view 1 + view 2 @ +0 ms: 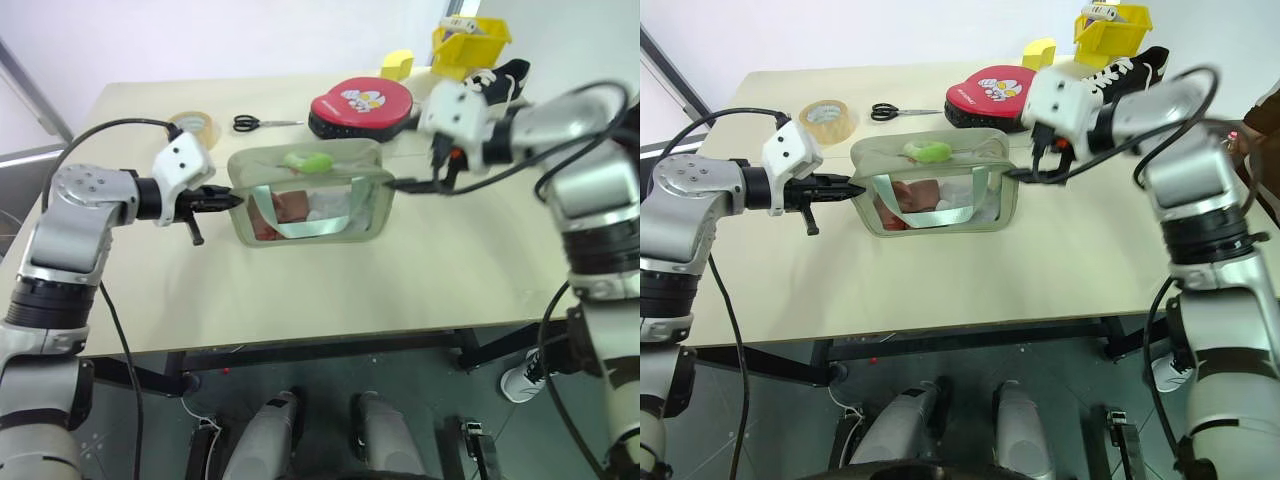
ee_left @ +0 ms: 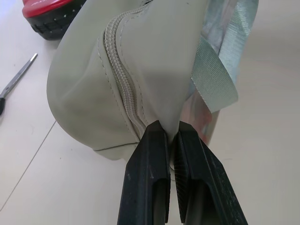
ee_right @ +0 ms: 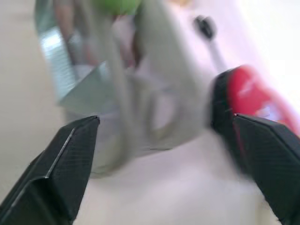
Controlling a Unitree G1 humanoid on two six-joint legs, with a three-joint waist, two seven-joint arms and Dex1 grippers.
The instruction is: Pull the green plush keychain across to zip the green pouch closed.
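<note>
1. My left gripper [image 1: 232, 201] is clenched on the left end of the pouch [image 1: 310, 195], pinching the fabric right beside the zipper seam; the left wrist view shows both fingers [image 2: 150, 159] pressed together on that end.
2. My right gripper [image 3: 164, 154] is released, jaws spread wide, hanging just off the pouch's right end and holding nothing.
3. The pouch stands upright at the centre of the frame, window and strap facing me. The keychain [image 1: 309, 161] lies on its top edge, about the middle of its length, nearer the left.
4. My judgement: the zip is partly run. The seam by my left fingers looks closed, but I cannot tell how much of the top is shut from here. What seems left is to take the keychain again and draw it on to the end.
5. The surface is a pale beige table [image 1: 420, 280]. Along the upper part of the frame sit a tape roll [image 1: 196, 127], scissors [image 1: 262, 123], a red case [image 1: 362, 106], a black shoe [image 1: 500, 80] and a yellow bin [image 1: 470, 44].
6. Behind is a plain white wall; dark floor shows below the table's edge.
</note>
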